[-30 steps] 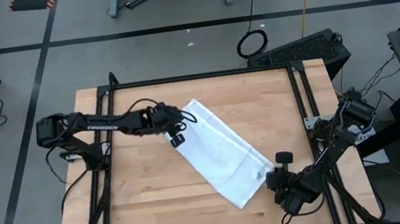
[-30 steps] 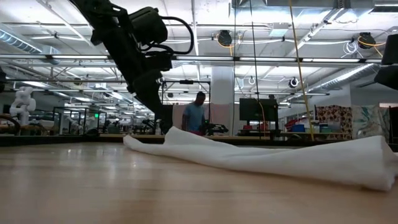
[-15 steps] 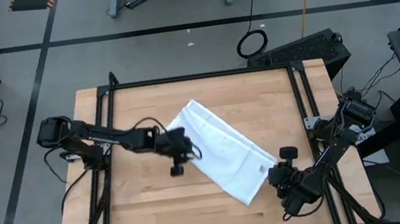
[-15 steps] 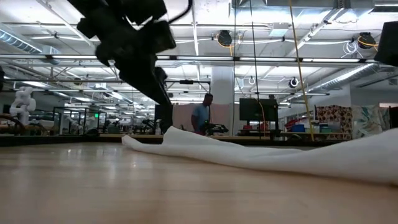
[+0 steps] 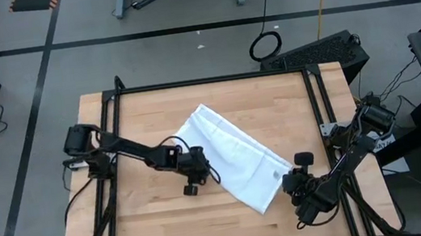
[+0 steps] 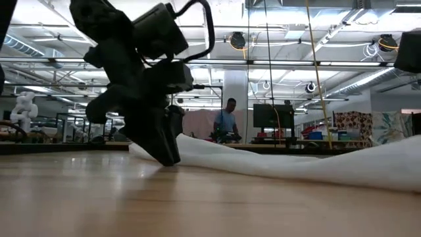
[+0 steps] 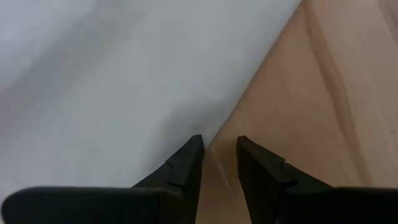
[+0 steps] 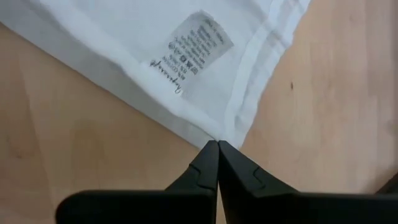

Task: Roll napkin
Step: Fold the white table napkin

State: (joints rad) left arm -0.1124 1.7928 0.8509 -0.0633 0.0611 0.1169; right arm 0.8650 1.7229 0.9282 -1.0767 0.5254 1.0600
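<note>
Wooden table [image 5: 160, 230] bears the napkin [image 5: 232, 160]; left pincer [image 7: 217, 149] slightly apart, right pincer [image 8: 217, 144] pressed together at its corner.

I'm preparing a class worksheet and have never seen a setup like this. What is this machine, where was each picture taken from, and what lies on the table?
Two dark robot arms work at a wooden table. One picture looks straight down, one looks level across the tabletop, and two come from cameras on the arms' wrists. A folded white napkin lies on the table. The left gripper, fingers slightly apart, is at the napkin's long edge. The right gripper is shut at the napkin's corner; whether it pinches cloth isn't clear.
</note>
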